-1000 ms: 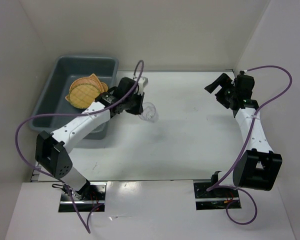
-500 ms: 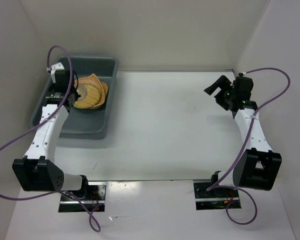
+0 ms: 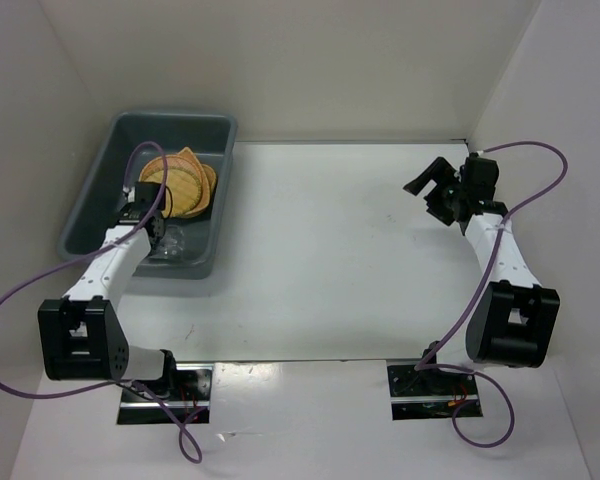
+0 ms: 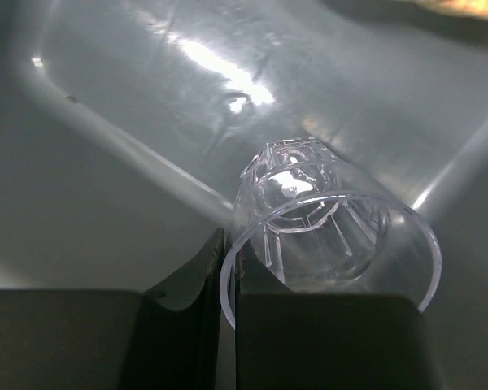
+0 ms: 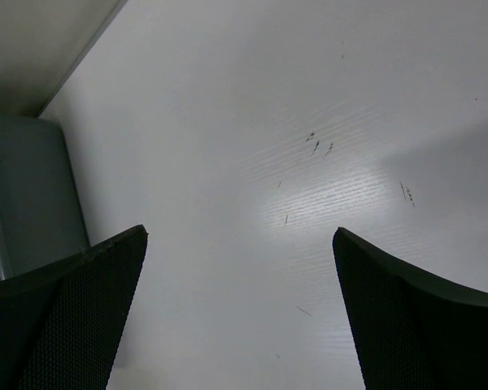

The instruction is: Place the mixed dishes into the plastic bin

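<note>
The grey plastic bin (image 3: 92,200) stands at the far left. Orange woven trays (image 3: 180,182) lie stacked in its middle; their edge shows at the top of the left wrist view (image 4: 464,6). My left gripper (image 3: 158,232) reaches down into the near end of the bin. It is shut on the rim of the clear plastic cup (image 4: 333,219), one finger inside the rim and one outside (image 4: 228,253). The cup (image 3: 172,243) hangs tilted just above the bin floor (image 4: 106,162). My right gripper (image 3: 427,185) stands open over the table at the far right, nothing between its fingers (image 5: 240,236).
White walls enclose the table on the left, back and right. The bin's end wall (image 5: 32,187) shows far off in the right wrist view, across the white tabletop (image 5: 309,122). A purple cable (image 3: 145,170) loops over the bin from the left arm.
My left arm swung from the table's middle over to the bin with the cup, then came down into the bin's near end. The right arm barely shifted.
</note>
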{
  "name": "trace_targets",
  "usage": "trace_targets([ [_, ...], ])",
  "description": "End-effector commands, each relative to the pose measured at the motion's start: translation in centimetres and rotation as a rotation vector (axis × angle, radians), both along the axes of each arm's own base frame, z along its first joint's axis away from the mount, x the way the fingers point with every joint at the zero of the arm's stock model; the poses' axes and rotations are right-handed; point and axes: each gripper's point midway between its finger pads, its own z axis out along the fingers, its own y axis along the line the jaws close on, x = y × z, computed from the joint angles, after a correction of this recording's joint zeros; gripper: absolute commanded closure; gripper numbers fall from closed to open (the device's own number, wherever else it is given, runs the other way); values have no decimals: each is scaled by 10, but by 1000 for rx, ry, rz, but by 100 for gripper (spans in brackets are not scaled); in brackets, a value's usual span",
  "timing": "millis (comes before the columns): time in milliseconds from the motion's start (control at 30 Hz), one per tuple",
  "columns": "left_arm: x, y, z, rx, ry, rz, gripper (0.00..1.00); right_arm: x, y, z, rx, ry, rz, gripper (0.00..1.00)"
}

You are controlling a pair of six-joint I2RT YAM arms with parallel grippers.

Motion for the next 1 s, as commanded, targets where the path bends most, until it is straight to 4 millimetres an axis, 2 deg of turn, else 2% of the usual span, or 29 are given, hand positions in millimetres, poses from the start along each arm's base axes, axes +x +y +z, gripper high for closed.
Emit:
trace_targets([
  [0,26,-10,2,-62,-100,5,100,9,-1,8,1,-54,7,0],
  [167,40,-25,-15,-146,-93,-26,98,9,1,5,15,-44,9,0],
  [300,45,-29,-28,-174,-76,-29,96,9,1,5,15,-44,9,0],
  [433,53,-32,-30,-196,-81,-18,94,8,1,9,13,-53,9,0],
  [500,56,-32,-31,-196,-78,-18,89,8,1,9,13,-53,9,0],
  [533,59,-32,-28,-196,-87,-19,75,8,1,9,13,-53,9,0],
  [567,59,-30,-28,-190,-90,-5,69,9,-1,9,8,-52,2,0],
  [633,62,-28,-24,-181,-101,0,64,9,-1,9,8,-52,2,0],
  [667,68,-28,-16,-180,-122,-2,61,9,-1,9,8,-52,2,0],
  [700,68,-28,-16,-180,-122,-2,53,9,-1,9,8,-52,2,0],
  [800,72,-26,-1,-161,-138,-13,47,11,-1,9,8,-52,2,0],
  [833,80,-25,15,-159,-182,-17,43,11,-1,9,8,-52,2,0],
  [933,86,-27,51,-163,-261,-29,38,12,-1,5,10,-43,2,0],
  [967,91,-26,80,-154,-325,-43,34,11,0,6,15,-44,9,0],
])
